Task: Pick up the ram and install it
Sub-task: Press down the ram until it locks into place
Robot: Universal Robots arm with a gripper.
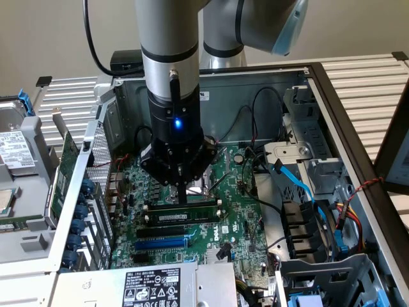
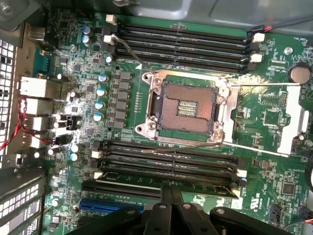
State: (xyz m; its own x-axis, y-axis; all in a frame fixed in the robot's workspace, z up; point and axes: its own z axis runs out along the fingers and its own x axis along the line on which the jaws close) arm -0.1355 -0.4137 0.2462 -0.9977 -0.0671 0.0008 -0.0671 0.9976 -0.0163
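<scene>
Here, black jaws together, pressing thin green ram (image 1: 182,216) seated in motherboard (image 1: 236,185) slot.

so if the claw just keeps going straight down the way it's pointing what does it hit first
Most likely the ram, which lies along a memory slot on the motherboard. The claw points down right above the stick, though depth is hard to judge, so it may already be touching.

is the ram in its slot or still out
In. The ram lies level along a slot on the motherboard, directly beneath the gripper.
</scene>
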